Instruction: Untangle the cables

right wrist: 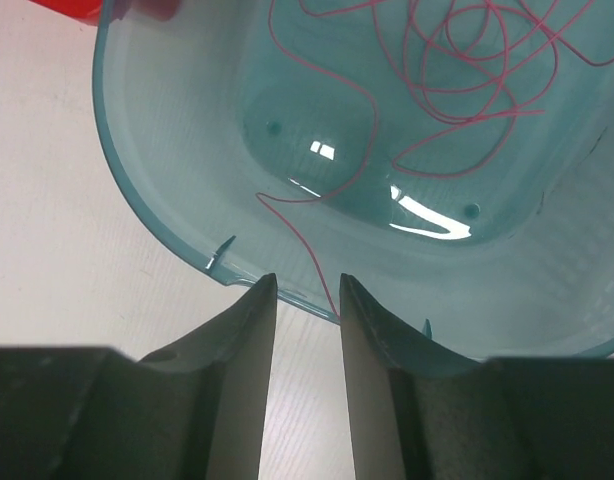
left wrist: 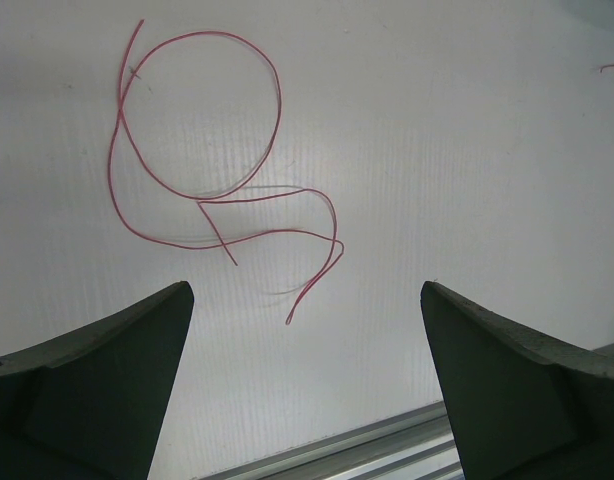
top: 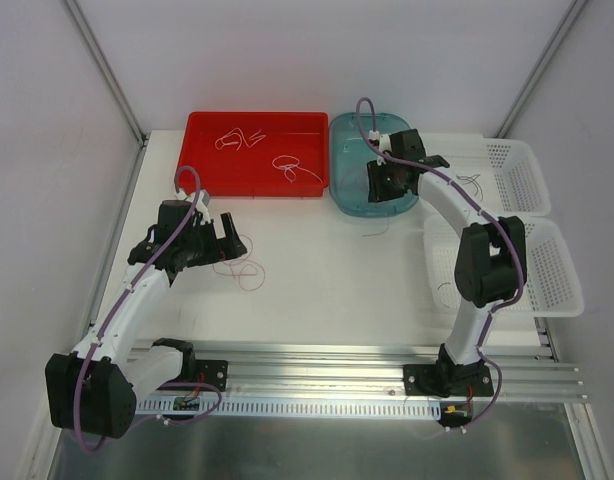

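High overview of table (top: pixel 327 280), two close downward wrist views

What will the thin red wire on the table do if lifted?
Probably flop and dangle: the red wire is hair-thin and lies in loose curls. Likely very light, so it might slip from the open left gripper.

A pinkish red is shown by the cables (left wrist: pixel 202 150) on the white, faintly ribbed counter (left wrist: pixel 437 150) and by those in the translucent teal tub (right wrist: pixel 157 180). In the red tray (top: pixel 202 150) the strands (top: pixel 292 168) appear white, though thinness leaves this uncertain. The baskets (top: pixel 522 185) are white with a mesh pattern.
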Controlling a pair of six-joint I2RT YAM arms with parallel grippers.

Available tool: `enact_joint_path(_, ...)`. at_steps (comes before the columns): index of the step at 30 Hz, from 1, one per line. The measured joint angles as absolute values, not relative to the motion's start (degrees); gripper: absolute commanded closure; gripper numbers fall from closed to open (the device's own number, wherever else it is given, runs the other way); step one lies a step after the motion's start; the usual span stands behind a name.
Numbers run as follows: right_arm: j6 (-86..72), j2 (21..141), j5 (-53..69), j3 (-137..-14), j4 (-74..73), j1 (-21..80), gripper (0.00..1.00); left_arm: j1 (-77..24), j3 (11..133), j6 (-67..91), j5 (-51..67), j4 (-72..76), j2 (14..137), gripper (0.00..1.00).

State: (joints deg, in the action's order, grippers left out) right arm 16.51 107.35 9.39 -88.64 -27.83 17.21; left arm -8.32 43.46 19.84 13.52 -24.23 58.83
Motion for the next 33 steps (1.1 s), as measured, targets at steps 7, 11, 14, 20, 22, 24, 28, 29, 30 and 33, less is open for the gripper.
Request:
enact_joint_path(7,16.3,107.5,10.3,-88.6,-28.9,15.9,0.67,-8.3,43.5,19.8,14.1,-24.2,58.9,0.01)
enact_joint_path(11,16.3,107.7,11.8,-88.6,-29.1,15.5,0.69,-8.3,43.5,19.8,14.6,-24.2,58.9,0.01)
enact_joint_path(14,16.3,108.2,12.9,-88.6,-29.3,15.5,0.71,-8.3,43.5,19.8,14.7,-24.2,59.0,0.01)
enact_joint_path(20,16.3,109.4,14.3,-88.6,-29.4,15.5,0.77,-8.3,43.4,19.8,14.8,-24.2,59.2,0.01)
enact_joint_path(22,16.4,109.4,14.6,-88.6,-29.4,15.5,0.80,-8.3,43.5,19.8,14.8,-24.2,59.2,0.01)
enact_joint_path(24,16.4,109.4,14.9,-88.6,-29.3,15.5,0.85,-8.3,43.5,19.8,14.8,-24.2,59.2,0.01)
enact_joint_path(28,16.6,109.4,15.0,-88.6,-29.1,15.5,0.95,-8.3,43.5,19.8,14.8,-24.2,59.2,0.01)
enact_joint_path(29,16.6,109.4,15.0,-88.6,-29.1,15.5,0.98,-8.3,43.4,19.8,14.8,-24.2,59.2,0.01)
enact_joint_path(30,16.6,109.4,15.0,-88.6,-29.1,15.5,0.99,-8.3,43.5,19.8,14.8,-24.2,59.2,0.01)
enact_joint_path(33,16.7,109.3,14.8,-88.6,-29.2,15.5,0.99,-8.3,43.5,19.8,14.8,-24.2,59.2,0.01)
